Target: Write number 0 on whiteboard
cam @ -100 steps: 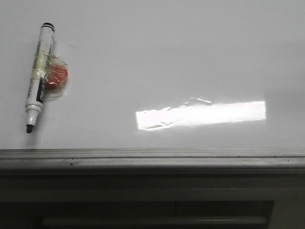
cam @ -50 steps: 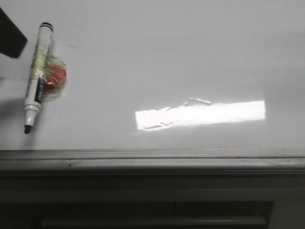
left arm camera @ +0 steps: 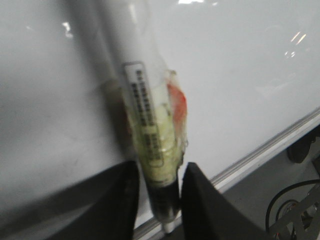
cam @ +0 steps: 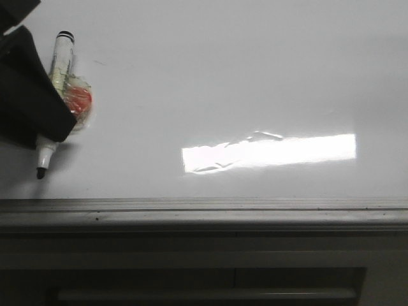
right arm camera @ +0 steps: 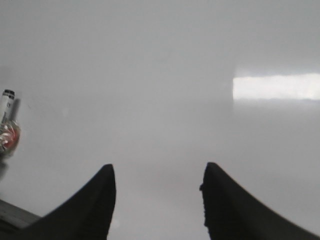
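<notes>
Counts: one whiteboard (cam: 210,76); one marker (cam: 62,57), uncapped; one red round piece (cam: 80,101) taped to its side; two grippers, left gripper (left arm camera: 157,200) and right gripper (right arm camera: 157,192); no drawn digits visible.

Front view is grey and dim w/ one bright rectangular glare patch on the whiteboard (cam: 268,83), wavy along its left part, and the left claw (cam: 29,102) reads as a near-black silhouette casting a soft shadow by the marker (cam: 56,89). Left wrist view is soft and blurry, esp. the marker's label, w/ small specular glints on the board. Right wrist view is hazy, low contrast, glare block at one edge, right claw (right arm camera: 157,200) fingers pure black.
</notes>
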{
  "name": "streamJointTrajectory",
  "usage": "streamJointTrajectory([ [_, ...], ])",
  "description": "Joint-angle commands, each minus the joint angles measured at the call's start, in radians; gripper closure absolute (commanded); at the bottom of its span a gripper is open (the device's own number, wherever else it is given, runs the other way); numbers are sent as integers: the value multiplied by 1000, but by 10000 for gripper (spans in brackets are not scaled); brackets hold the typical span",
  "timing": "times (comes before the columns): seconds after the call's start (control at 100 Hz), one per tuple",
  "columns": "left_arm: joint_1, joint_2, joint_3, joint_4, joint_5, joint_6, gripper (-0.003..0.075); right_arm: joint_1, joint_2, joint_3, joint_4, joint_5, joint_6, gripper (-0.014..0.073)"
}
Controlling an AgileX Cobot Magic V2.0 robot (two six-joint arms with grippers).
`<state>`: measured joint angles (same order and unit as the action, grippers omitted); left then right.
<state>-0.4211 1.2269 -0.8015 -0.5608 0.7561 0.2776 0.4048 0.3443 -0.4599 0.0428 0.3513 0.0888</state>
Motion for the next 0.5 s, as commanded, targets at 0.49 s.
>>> streamJointTrajectory([
  [0.49, -250, -206, -213, 202, 61, 630, 740, 554, 376, -382, -12, 72, -485, 256],
])
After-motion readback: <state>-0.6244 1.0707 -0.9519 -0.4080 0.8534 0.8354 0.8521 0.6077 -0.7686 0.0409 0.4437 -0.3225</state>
